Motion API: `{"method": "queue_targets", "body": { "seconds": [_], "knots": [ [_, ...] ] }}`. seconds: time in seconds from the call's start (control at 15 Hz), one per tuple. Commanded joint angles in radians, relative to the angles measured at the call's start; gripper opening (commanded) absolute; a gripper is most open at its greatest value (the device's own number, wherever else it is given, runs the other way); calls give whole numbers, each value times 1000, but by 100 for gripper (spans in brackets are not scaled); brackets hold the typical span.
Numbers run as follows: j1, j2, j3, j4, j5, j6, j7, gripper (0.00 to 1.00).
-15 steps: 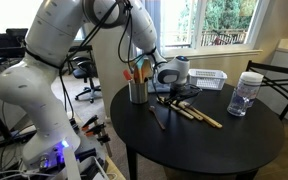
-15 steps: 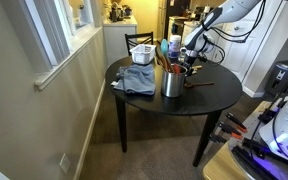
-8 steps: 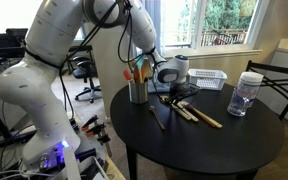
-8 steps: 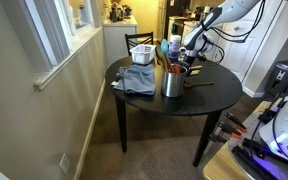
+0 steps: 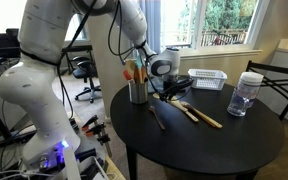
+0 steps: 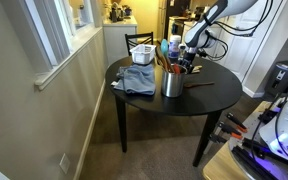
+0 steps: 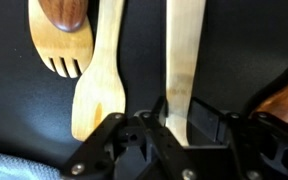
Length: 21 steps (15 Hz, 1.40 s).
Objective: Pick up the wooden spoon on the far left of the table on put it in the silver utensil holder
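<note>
Several wooden utensils lie side by side on the black table [image 7: 14, 90] in your wrist view, their handles running toward 12 o'clock. Your hand [image 7: 174, 128] comes in from 6 o'clock and is clamped on the flat, pale handle of the wooden spoon [image 7: 184, 60], with a finger pressed against each side of it. The handle runs straight up to 12 o'clock and out of the picture, so you cannot see its bowl there. Just beside it, at 9 o'clock, lies a pale wooden spatula [image 7: 99, 85]. Farther out, at 10 o'clock, is a wooden fork [image 7: 59, 45] with the dark bowl of another spoon [image 7: 64, 10] overlapping its top. At 3 o'clock a reddish-brown piece [image 7: 284, 95] shows at the edge, too cropped to name.

In an exterior view your hand [image 5: 174, 90] sits low over the loose utensils [image 5: 199, 113]. The silver utensil holder [image 5: 137, 93] stands upright near it at 9 o'clock, already stocked with several tools. A white slatted basket [image 5: 209, 80] lies at 2 o'clock of your hand, and a clear jar [image 5: 246, 95] stands well apart at 3 o'clock. From that view you cannot tell whether the spoon has left the table.

In an exterior view from another spot, the holder [image 6: 172, 84] stands at 7 o'clock of your hand [image 6: 188, 66], with a grey cloth [image 6: 136, 80] at 9 o'clock of the holder.
</note>
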Motion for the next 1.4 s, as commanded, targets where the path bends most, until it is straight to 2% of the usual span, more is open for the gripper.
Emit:
{"method": "queue_targets", "body": {
  "seconds": [0.0,0.2,0.53,0.73,0.93,1.33],
  "knots": [
    [47,-106,-43,-89,-20,18,19,11],
    [77,-137,-74,-106,-13,13,56,11],
    [84,-170,-87,-91,46,-19,166,11],
    [78,-196,-76,-90,99,-13,219,11],
    [75,-222,-53,-101,167,34,196,11],
    [109,-261,-37,-108,268,35,238,11]
  ]
}}
